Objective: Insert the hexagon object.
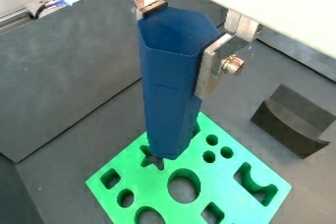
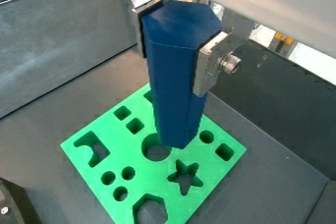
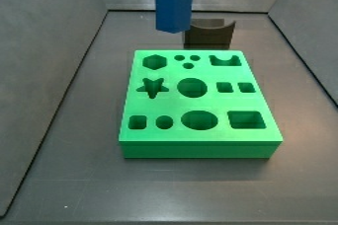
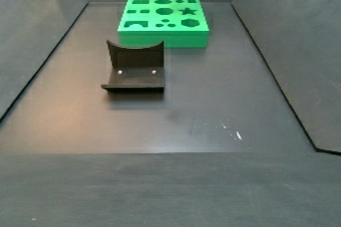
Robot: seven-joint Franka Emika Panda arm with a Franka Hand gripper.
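Observation:
My gripper (image 1: 182,36) is shut on the top of the hexagon object (image 1: 168,100), a tall plain blue faceted peg. It shows the same way in both wrist views (image 2: 178,41). The silver fingers (image 2: 213,61) press on opposite faces. The peg hangs upright with its lower end above the green board (image 1: 108,181), over the shaped holes near the board's middle. In a side view the peg (image 3: 173,0) hangs above the board's far part (image 3: 199,148), with the gripper out of frame. In another side view the peg is out of view.
A dark block with a curved notch (image 4: 134,67) stands on the dark floor beside the board. It also shows behind the board in a side view (image 3: 209,34) and in a wrist view (image 1: 296,118). Grey walls close in the floor on the sides.

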